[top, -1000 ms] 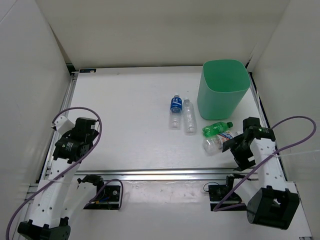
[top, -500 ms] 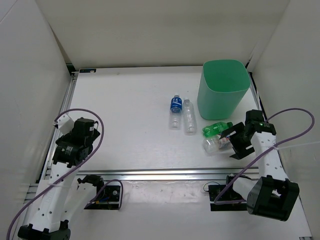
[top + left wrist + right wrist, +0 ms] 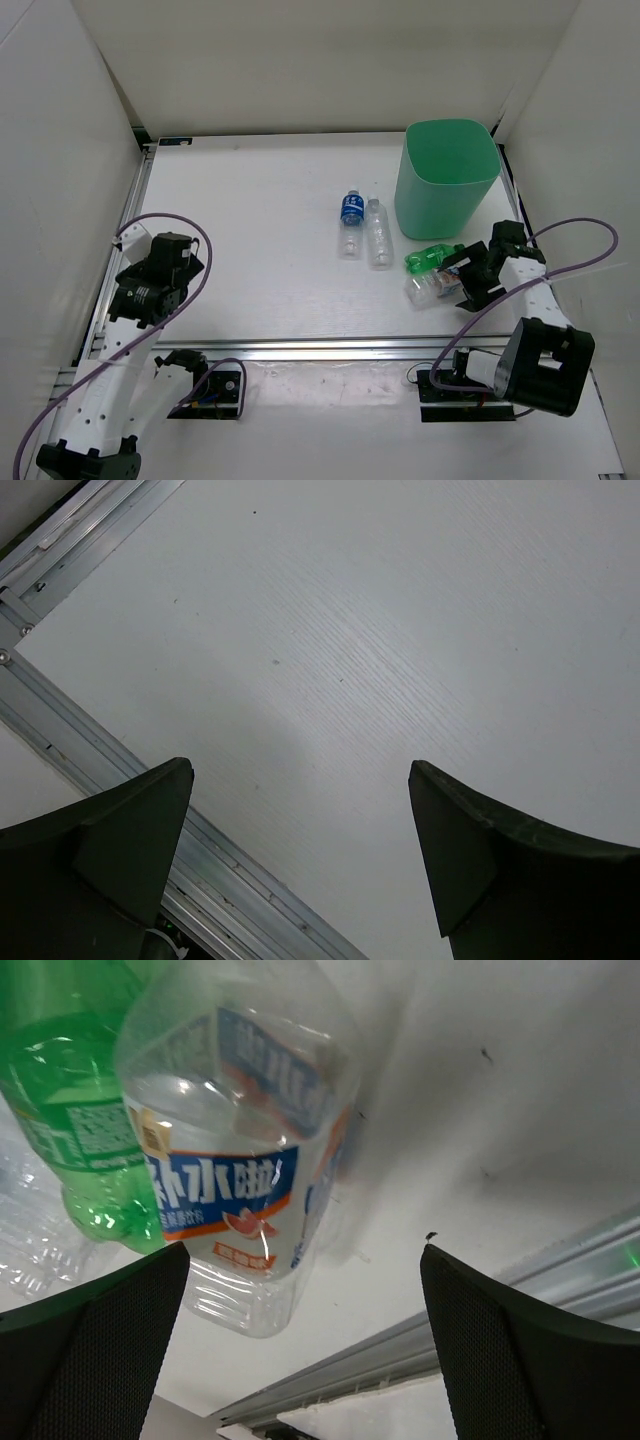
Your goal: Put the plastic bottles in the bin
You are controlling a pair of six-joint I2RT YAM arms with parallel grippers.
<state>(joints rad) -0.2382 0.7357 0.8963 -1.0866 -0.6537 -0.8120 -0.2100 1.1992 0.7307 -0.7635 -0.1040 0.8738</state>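
The mint-green bin (image 3: 446, 178) stands at the far right. Two clear bottles lie left of it: one with a blue label (image 3: 350, 221) and a plain one (image 3: 378, 233). A green bottle (image 3: 432, 256) and a clear bottle with a white-blue-orange label (image 3: 430, 287) lie in front of the bin. My right gripper (image 3: 462, 280) is open, right beside the labelled bottle (image 3: 240, 1160); the green bottle (image 3: 70, 1120) lies behind it. The bottle is just ahead of the jaws, not held. My left gripper (image 3: 170, 262) is open and empty over bare table (image 3: 330, 660) at the left.
White walls enclose the table on three sides. An aluminium rail (image 3: 320, 350) runs along the near edge and also shows in the left wrist view (image 3: 90, 750) and in the right wrist view (image 3: 420, 1340). A purple cable (image 3: 580, 260) loops beside each arm.
My right gripper has swung toward the labelled bottle, ending beside it. My left arm has shifted slightly.
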